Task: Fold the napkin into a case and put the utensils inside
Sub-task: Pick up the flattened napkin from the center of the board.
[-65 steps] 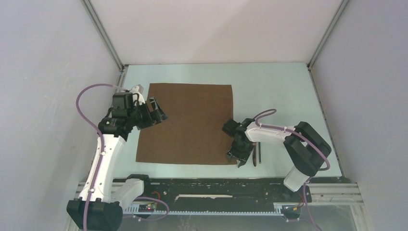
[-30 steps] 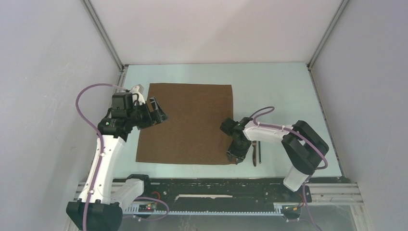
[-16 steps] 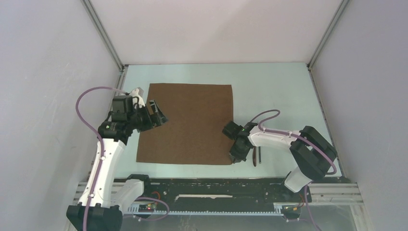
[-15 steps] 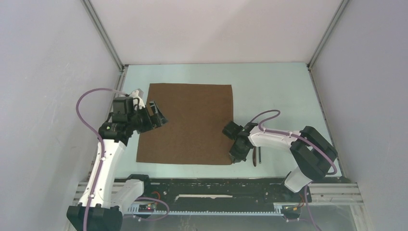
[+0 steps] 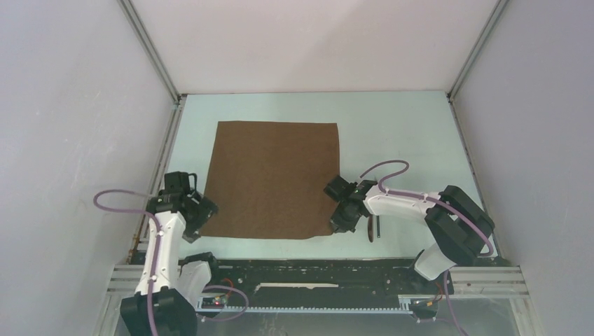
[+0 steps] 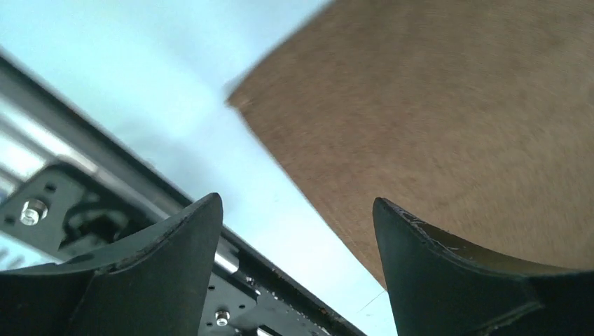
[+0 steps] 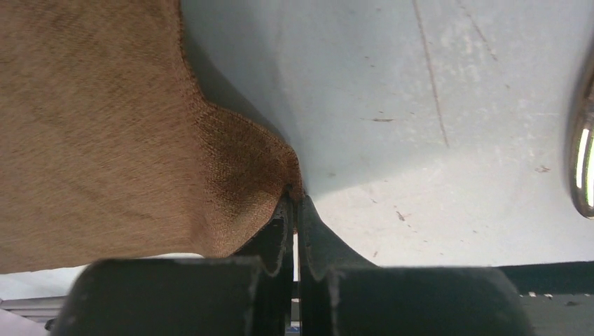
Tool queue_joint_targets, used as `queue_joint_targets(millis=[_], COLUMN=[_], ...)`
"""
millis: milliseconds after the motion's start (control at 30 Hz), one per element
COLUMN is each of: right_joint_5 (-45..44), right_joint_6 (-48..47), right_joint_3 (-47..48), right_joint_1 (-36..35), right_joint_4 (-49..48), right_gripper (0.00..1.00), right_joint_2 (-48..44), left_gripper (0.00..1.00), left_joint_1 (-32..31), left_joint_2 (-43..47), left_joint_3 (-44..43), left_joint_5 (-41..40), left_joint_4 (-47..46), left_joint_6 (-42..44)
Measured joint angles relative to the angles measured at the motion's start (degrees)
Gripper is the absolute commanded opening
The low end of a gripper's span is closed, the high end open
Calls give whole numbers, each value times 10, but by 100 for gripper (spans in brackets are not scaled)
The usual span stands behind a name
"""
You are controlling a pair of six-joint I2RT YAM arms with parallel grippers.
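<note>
The brown napkin (image 5: 270, 178) lies spread flat on the table; no case is in view. My right gripper (image 5: 335, 225) is shut on the napkin's near right corner (image 7: 270, 164), which puckers up off the surface at my fingertips (image 7: 294, 196). My left gripper (image 5: 204, 213) hovers open at the near left corner, with the napkin (image 6: 434, 119) edge running between its fingers (image 6: 203, 217) and nothing gripped. The utensils (image 5: 373, 228) lie side by side just right of the right gripper. One silvery piece (image 7: 583, 164) shows at the edge of the right wrist view.
The light table (image 5: 399, 133) is boxed in by white walls on three sides. A black metal rail (image 5: 301, 269) with the arm bases runs along the near edge, close below the napkin; it also shows as a rail (image 6: 105, 210) under the left fingers.
The right gripper closed onto the napkin's near right corner, lifting it slightly. The left arm moved from the napkin's left edge down to its near left corner, staying open.
</note>
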State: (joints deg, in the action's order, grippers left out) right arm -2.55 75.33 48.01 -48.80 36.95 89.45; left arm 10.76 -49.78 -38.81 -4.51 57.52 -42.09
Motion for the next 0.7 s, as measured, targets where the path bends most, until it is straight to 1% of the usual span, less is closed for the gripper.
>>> queue_joint_targets(millis=[67,133,300,367,467,567,700], right_joint_5=[0,-1,1,7,16,24,42], right_joint_6=[-2,-6,-24,-32,-44,-56,-68], right_joint_3=[0,0,0,0,0,0,-2], right_joint_1=[0,0,9,14,18,23,35], right_joint_4=[-13,-23,-34,-39,-49,-56,-68], right_gripper=[0,0,0,0,0,0,0], right_joint_2=[0,0,0,0,0,0,0], left_gripper=[75,72,59,58,62,66,69], left_joint_1=[20,31,54,69,87,89,90], left_joint_2=[-2,0,25,18,-26,-74,-100], left_joint_3=[9,12,37,43,44,44,49], left_joint_5=[-21,-47,-103,-113,-124,-129,-115], left_joint_4=[29,51,60,59,48,29,-9], left_joint_6=[-35,-73,-139,-152,-161,-163,-154])
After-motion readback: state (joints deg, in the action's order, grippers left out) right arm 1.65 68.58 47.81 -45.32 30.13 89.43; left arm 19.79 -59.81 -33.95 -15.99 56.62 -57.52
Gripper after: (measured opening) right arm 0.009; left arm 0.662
